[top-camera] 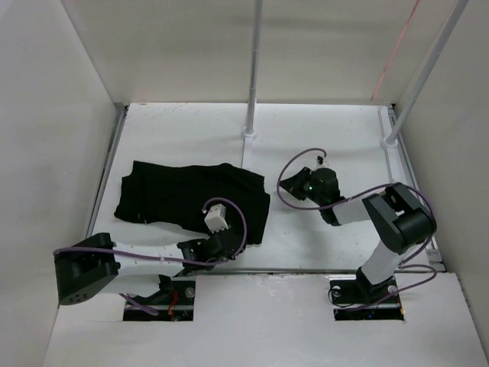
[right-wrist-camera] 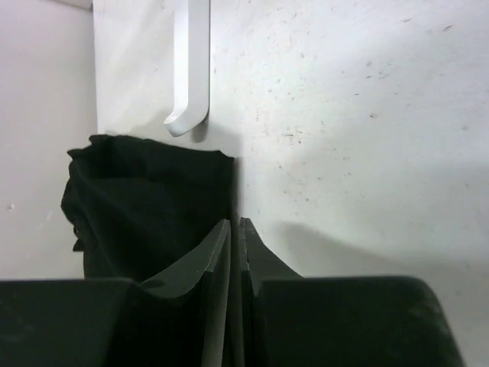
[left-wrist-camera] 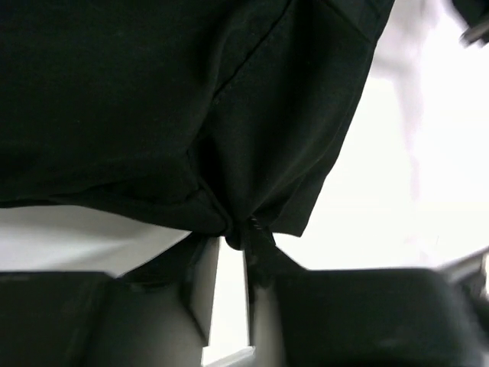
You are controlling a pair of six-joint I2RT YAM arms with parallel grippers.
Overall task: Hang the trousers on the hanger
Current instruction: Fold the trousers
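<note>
The top view looks steeply down from above and behind the arm bases. It sits far enough back to take in the whole table (top-camera: pixel 328 130), with the far wall at the top. The left wrist camera looks forward along the left gripper (left-wrist-camera: pixel 233 241), so near the trousers (left-wrist-camera: pixel 153 99) that cloth fills most of its frame. The right wrist camera looks along the right gripper (right-wrist-camera: pixel 235 225) down at the tabletop, from a little farther back. All three views share the trousers. The white strip (right-wrist-camera: pixel 191 69) in the right wrist view is probably the one by the pole's foot (top-camera: pixel 249 131) seen from above.
</note>
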